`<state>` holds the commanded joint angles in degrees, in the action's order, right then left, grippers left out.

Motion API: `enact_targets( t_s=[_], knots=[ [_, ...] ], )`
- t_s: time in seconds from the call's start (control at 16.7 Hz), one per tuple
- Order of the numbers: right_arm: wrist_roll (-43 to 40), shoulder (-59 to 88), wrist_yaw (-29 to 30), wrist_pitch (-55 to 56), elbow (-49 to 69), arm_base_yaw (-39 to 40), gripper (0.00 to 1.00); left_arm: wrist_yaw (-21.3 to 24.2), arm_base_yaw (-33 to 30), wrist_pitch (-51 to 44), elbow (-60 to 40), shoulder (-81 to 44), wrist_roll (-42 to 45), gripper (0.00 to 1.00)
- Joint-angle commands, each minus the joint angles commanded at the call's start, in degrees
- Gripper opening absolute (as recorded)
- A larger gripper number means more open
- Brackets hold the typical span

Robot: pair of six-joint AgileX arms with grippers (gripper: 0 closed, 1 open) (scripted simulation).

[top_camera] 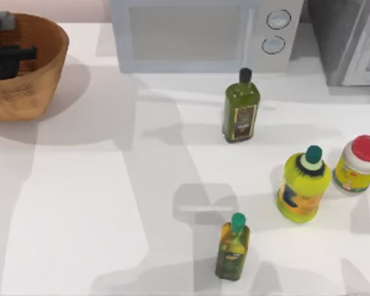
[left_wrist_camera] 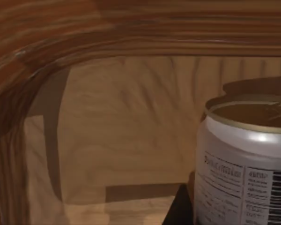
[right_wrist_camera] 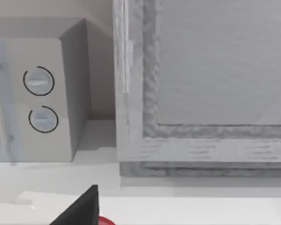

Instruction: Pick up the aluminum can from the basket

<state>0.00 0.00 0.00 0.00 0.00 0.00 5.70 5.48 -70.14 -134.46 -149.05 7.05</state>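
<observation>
- Left gripper (top_camera: 9, 58): a dark assembly reaching down inside the basket (top_camera: 46, 74), at the far left corner of the bench (top_camera: 80, 203); whether its fingers are spread or closed cannot be told.
- Aluminum can (left_wrist_camera: 246, 164): seen from the left wrist, it stands upright on the basket floor, close in front of the left gripper and off to one side (white body with printed text and a barcode, dull tan round end on top). A dark edge lies just beside its base.
- Basket: orange-brown wicker with a ribbed inner wall curving behind the can.
- Right arm: parked; a black finger tip (right_wrist_camera: 79, 208) shows in the right wrist view, its opening not readable, facing the microwave (top_camera: 203, 34) and a grey textured appliance (top_camera: 348, 37) at the back of the bench.
- Other objects, all well apart from the left gripper, on the right half of the bench: a dark green bottle with a black cap (top_camera: 241, 108), a small green bottle with a teal cap (top_camera: 232, 248), a yellow-green bottle with a teal cap (top_camera: 304, 185), and, just beside it, a yellow jar with a red lid (top_camera: 358, 164).
</observation>
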Motion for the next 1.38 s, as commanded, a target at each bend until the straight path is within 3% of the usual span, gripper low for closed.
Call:
enact_targets(
  t_s=[0.42,0.72,0.96,1.38],
  knots=[
    [0.0,0.0,0.0,0.0,0.0,0.0,1.00,-0.7,0.3,0.2,2.7,4.2,-1.1,0.00],
    [0.0,0.0,0.0,0.0,0.0,0.0,1.00,-2.5,2.5,9.7,14.3,16.0,0.4,0.00],
    [0.0,0.0,0.0,0.0,0.0,0.0,1.00,-4.6,4.0,22.1,34.1,36.0,2.0,0.00],
    [0.0,0.0,0.0,0.0,0.0,0.0,1.00,-7.0,3.2,46.2,80.7,87.6,1.8,0.00]
  ],
)
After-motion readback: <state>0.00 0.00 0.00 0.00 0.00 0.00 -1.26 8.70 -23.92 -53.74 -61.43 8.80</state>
